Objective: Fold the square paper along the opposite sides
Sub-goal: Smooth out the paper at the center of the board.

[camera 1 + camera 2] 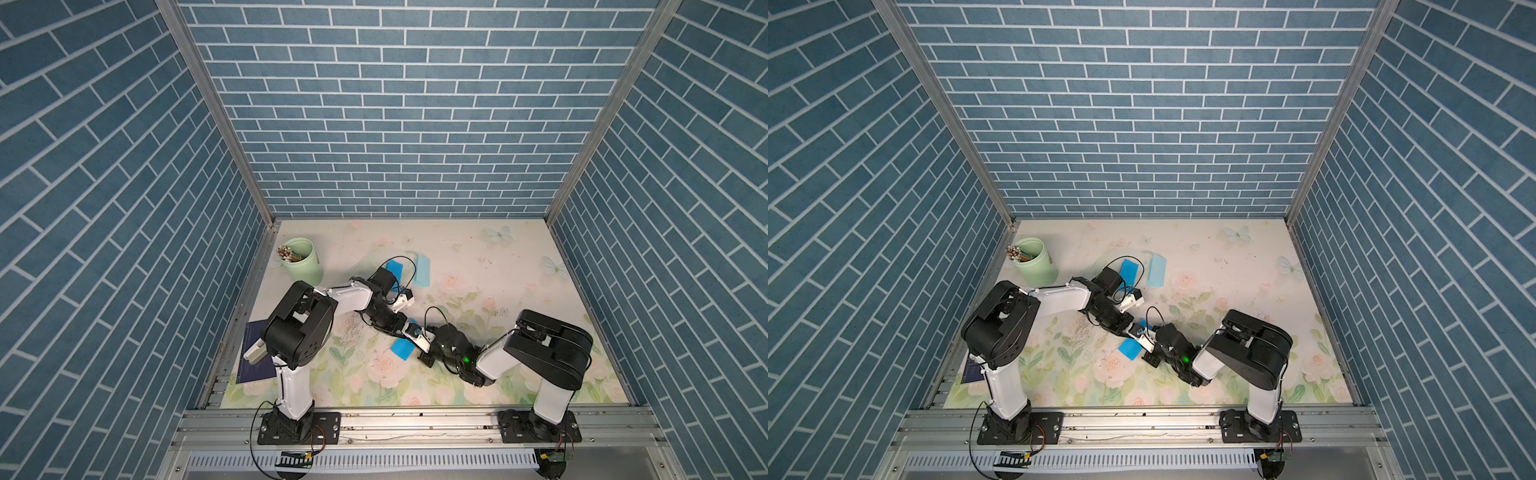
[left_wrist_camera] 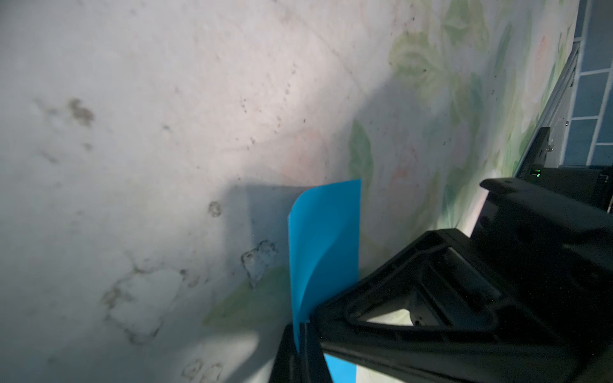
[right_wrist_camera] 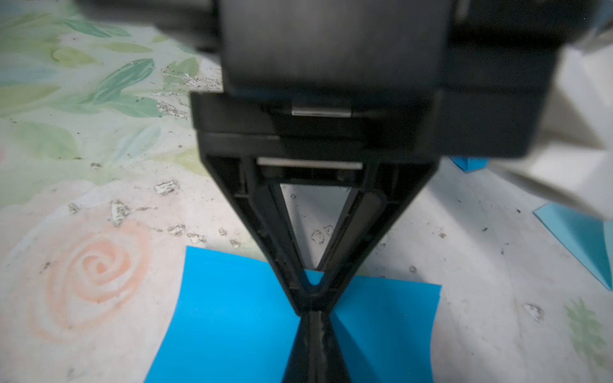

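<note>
Smooth matt blue paper [image 3: 232, 315] on scuffed floral mat [image 3: 99, 199].

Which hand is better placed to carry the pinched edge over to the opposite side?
Probably right. The right hand and left hand both pinch one edge of the blue paper, tip to tip; the sheet spreads back under the right hand, so drawing back should fold it over.

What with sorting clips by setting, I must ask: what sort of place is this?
Probably a robot-lab test booth: left arm and right arm bolted to an aluminium rail, blue brick-print panels on three sides, a floral table cover.
</note>
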Tool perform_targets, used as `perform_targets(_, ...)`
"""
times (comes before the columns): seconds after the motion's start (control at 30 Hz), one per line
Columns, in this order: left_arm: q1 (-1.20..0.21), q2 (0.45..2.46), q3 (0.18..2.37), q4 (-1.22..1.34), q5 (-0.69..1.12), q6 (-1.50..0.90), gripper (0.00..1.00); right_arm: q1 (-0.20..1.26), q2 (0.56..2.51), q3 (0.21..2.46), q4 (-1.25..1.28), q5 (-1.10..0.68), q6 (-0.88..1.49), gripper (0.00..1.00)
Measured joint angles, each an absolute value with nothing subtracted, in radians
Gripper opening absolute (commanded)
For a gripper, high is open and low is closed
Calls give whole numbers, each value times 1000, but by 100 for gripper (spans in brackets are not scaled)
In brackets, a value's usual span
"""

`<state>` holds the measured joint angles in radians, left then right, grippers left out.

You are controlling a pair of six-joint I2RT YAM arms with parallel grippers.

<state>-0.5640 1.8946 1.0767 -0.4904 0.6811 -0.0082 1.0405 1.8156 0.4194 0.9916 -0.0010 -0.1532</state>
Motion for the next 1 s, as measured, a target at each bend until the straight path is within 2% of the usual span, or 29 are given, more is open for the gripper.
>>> perform_targets(0.83,-563,1909,1112,-510,651,23,0,1143,1601,311,791,164,-39,0)
perform_targets(1.0,-563,1906,1113,-508,639,29,0,1141,1504,310,781,226,-45,31)
